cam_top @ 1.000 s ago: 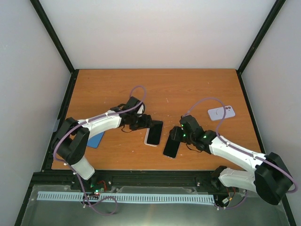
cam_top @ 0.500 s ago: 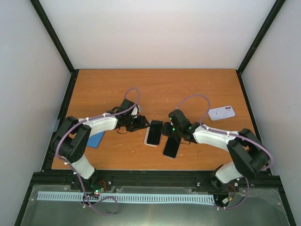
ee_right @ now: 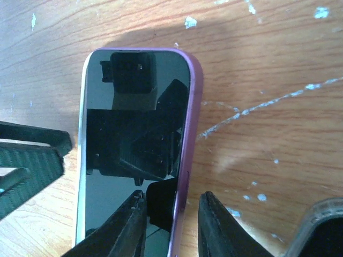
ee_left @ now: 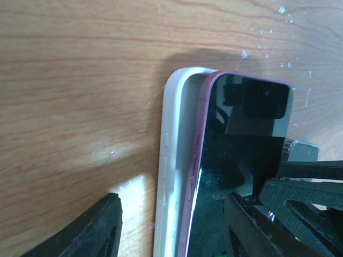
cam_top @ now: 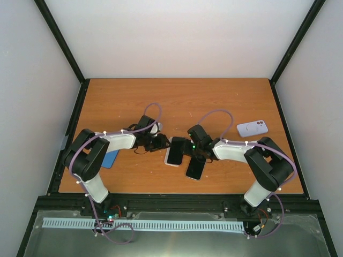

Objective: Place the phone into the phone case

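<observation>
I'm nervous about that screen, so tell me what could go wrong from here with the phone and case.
The phone sits tilted on the case wall, with one long edge not seated. Pressing now might wedge it crooked. The right gripper sits right at the phone's edge, so it may slip off. A second phone lies just beside and could get nudged.

In the left wrist view the lower ends of the phone (ee_left: 236, 160) and the white phone case (ee_left: 171, 160) run off the bottom edge, so how deep the phone sits cannot be told. The right wrist view cuts off the fingers of the right gripper (ee_right: 173, 195) low down, leaving unclear whether they pinch the purple rim. From above, a blue item (cam_top: 110, 159) lies half hidden under the left arm (cam_top: 115, 140).
</observation>
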`<state>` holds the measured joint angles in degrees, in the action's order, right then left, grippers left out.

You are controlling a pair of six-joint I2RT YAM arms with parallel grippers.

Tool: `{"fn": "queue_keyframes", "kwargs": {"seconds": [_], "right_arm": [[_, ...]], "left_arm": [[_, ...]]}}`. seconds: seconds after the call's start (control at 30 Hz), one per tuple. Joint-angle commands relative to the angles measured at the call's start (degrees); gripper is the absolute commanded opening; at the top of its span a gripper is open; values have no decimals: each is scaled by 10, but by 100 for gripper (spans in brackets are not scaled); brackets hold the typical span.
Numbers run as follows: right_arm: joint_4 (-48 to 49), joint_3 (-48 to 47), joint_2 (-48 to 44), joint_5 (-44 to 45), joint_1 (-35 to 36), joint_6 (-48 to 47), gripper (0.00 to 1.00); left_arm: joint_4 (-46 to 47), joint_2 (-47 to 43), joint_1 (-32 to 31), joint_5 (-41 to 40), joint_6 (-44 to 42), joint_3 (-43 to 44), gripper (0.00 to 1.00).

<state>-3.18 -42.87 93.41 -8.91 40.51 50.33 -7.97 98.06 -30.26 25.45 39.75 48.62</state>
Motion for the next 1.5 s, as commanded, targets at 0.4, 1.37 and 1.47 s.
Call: {"fn": "queue_keyframes", "kwargs": {"seconds": [0.4, 1.37, 1.47], "right_arm": [[42, -12, 15, -63, -2, 33, 20], [115, 78, -39, -12, 62, 179, 14], [115, 86, -50, -1, 72, 185, 14]], "left_arm": [[74, 6, 1, 64, 15, -47, 32], [175, -69, -70, 98, 158, -143, 32], [174, -82, -70, 93, 164, -152, 32]]}}
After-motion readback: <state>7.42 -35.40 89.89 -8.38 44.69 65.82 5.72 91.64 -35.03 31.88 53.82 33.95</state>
